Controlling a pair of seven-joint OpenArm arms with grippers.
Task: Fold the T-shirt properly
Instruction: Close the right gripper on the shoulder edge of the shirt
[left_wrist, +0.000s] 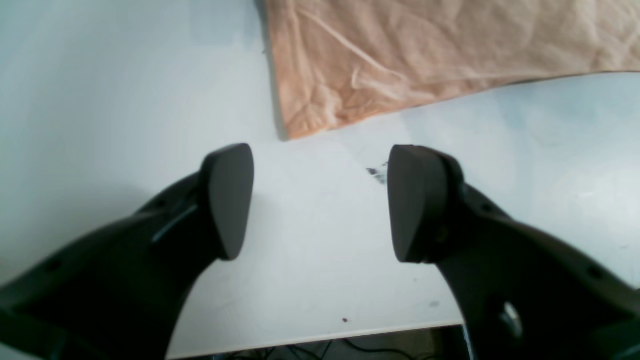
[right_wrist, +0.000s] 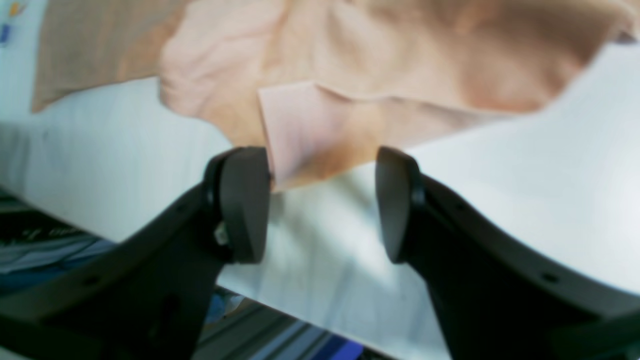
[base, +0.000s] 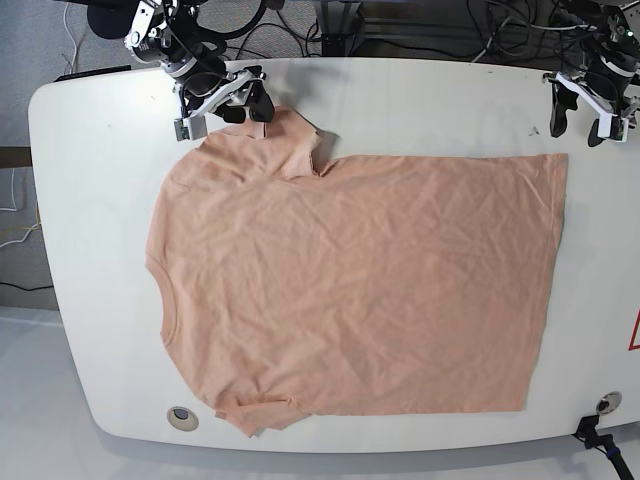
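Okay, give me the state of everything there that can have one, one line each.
T-shirt: laid out on the table, unfolded overall, wrinkled, one sleeve bunched near the right tool
left tool: open, nothing between its fingers, short of the shirt's corner
right tool: open, at the bunched sleeve, not closed on it
table: partly covered by the shirt

Through my cameras I see two matching arms in black and silvery metal, with small bright fittings near the wrists. Dark cables loop beside them. My left pincer (left_wrist: 321, 204) has broad matte-black fingers with rounded tips, widening toward the base; my right pincer (right_wrist: 322, 206) has the same black, blunt-ended shape.
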